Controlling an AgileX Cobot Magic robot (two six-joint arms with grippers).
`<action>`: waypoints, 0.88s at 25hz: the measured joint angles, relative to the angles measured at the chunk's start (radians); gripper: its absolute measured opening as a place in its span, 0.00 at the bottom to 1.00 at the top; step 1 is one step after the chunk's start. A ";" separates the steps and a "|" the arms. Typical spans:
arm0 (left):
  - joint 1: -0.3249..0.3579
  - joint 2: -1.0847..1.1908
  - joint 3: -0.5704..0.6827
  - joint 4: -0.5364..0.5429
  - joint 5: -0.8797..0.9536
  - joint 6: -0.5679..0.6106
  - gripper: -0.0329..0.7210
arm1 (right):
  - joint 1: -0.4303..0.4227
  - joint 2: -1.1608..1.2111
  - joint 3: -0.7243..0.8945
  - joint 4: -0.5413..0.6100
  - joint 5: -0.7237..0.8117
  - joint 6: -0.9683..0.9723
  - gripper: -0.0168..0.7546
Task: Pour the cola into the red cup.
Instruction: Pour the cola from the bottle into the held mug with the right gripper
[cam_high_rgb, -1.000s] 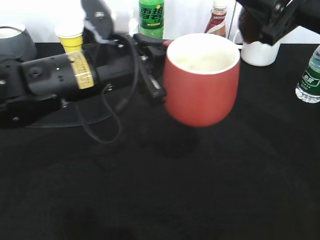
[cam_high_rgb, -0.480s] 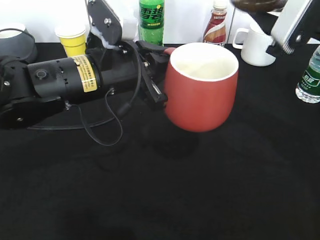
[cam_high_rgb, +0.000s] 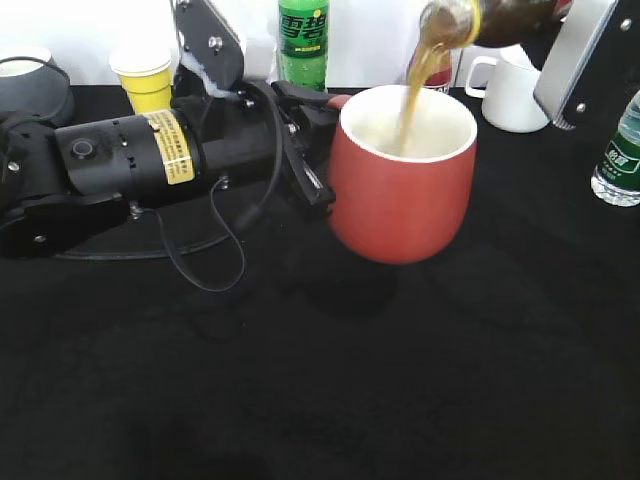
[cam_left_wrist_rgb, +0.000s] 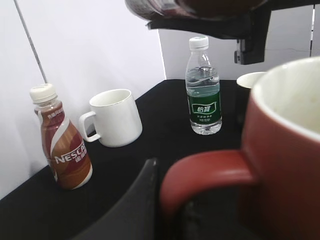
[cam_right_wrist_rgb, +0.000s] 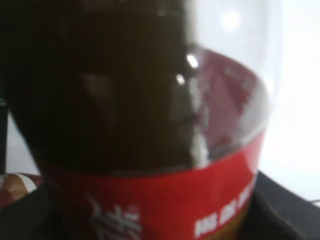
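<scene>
We hold the red cup (cam_high_rgb: 404, 170) up from the black tabletop (cam_high_rgb: 300, 400) with our left tool (cam_high_rgb: 312, 150), which is closed on the cup's loop handle (cam_left_wrist_rgb: 205, 172); in the left wrist view 1 dark finger lies against the handle from below. The cup seems to hang well above the tabletop, with a shadow under it, and its mouth is turned upward so it can receive liquid. We judge this grip is chosen because the handle gives a firm hold and keeps the tool away from the open mouth.

The cola (cam_high_rgb: 490, 20) is tilted near the top edge of the exterior view, its neck pointing down to the left, directly above the cup. A brown stream (cam_high_rgb: 412, 95) falls from the neck into the white inside. Our right tool holds this bottle, but its fingers are not clearly visible: the right wrist view is filled by the bottle's body and red label (cam_right_wrist_rgb: 165, 205), so we judge it is closed on the bottle from the way the bottle stays in the air.

Behind stand a green soda bottle (cam_high_rgb: 303, 38), a yellow paper cup (cam_high_rgb: 142, 80), a Nescafe bottle (cam_left_wrist_rgb: 61, 145), a white mug (cam_left_wrist_rgb: 114, 119) and a water bottle (cam_left_wrist_rgb: 204, 95), all apart from the pouring.
</scene>
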 joint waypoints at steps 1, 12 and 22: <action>0.000 0.000 0.000 0.000 0.000 0.000 0.10 | 0.000 0.000 0.000 0.000 0.000 -0.018 0.66; 0.000 0.000 0.000 0.000 0.008 0.000 0.10 | 0.000 0.000 0.000 0.027 -0.001 -0.099 0.66; 0.000 0.000 0.000 0.004 0.015 0.000 0.10 | 0.000 0.000 -0.002 0.062 -0.003 -0.162 0.66</action>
